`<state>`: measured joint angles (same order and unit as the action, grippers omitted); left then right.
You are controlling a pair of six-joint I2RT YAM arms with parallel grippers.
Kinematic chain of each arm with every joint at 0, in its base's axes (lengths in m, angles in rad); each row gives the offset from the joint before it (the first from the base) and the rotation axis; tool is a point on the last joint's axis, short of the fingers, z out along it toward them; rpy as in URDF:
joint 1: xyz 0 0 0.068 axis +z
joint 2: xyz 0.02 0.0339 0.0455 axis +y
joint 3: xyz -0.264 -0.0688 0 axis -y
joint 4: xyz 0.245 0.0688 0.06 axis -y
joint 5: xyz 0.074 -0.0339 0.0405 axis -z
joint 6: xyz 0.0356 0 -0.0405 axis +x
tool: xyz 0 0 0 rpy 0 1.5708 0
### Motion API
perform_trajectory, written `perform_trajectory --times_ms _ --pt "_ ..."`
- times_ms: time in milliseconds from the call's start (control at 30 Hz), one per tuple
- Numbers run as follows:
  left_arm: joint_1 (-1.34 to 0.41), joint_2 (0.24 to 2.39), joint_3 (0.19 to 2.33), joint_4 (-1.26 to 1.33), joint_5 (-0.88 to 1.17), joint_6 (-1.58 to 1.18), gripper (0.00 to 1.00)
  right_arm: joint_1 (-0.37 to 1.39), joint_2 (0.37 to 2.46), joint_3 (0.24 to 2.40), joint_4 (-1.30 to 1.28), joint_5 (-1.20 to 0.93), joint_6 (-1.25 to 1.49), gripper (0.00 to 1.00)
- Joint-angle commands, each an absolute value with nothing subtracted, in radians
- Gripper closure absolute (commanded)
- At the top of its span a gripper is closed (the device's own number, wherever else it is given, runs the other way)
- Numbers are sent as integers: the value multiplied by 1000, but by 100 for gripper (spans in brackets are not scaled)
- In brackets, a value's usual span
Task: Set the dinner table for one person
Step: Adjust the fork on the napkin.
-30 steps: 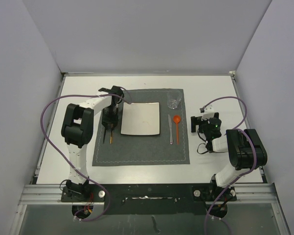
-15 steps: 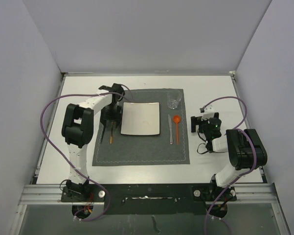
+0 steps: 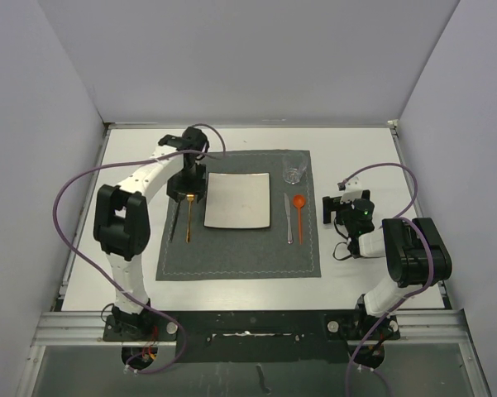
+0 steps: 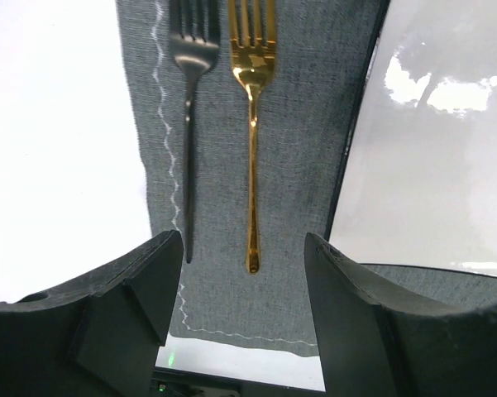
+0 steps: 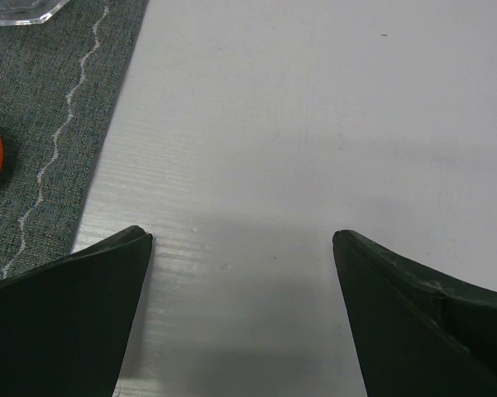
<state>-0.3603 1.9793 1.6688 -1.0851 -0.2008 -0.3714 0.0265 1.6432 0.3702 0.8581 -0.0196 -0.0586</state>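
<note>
- Worktop [image 3: 364, 157] – white, with a black front rail; it carries everything listed and both arms are bolted at its near edge.
- Placemat [image 3: 231, 252] – dark grey cloth with pale wavy stitching, flat at the worktop's centre.
- Plate [image 3: 237, 201] – square and white, on the middle of the placemat.
- Left hand [image 4: 242, 240] – fingers apart and gripping nothing, held over the forks.
- Right hand [image 5: 241, 240] – spread wide and empty, over bare worktop just right of the placemat.
- Gold fork [image 4: 251, 124] – on the placemat just left of the plate.
- Dark fork [image 4: 188, 124] – beside the gold fork, nearer the mat's left edge.
- Knife [image 3: 288, 218] – just right of the plate.
- Spoon [image 3: 299, 213] – orange, just right of the knife.
- Glass [image 3: 293, 169] – clear, at the mat's far right corner.
</note>
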Motion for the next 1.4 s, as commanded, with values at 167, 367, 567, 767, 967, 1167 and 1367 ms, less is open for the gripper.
perform_trajectory --times_ms 167,367,567,767,967,1167,1367 --pt "-289 1916 1626 -1090 -288 -411 75 23 1625 396 904 -26 -49 2" --pt "-254 1951 1569 -1069 -281 -440 100 22 1625 396 904 -26 -50 2" --pt "-245 1965 1515 -1026 -257 -452 96 23 1625 395 903 -26 -48 2" --pt "-242 1988 1465 -996 -243 -460 96 22 1625 396 904 -26 -49 2" --pt "-224 1999 1428 -968 -219 -462 97 22 1624 397 904 -26 -49 2" --pt "-203 2012 1407 -951 -205 -456 97 23 1624 396 904 -27 -49 2" --pt "-202 2032 1403 -941 -187 -454 98 23 1625 396 904 -26 -50 2"
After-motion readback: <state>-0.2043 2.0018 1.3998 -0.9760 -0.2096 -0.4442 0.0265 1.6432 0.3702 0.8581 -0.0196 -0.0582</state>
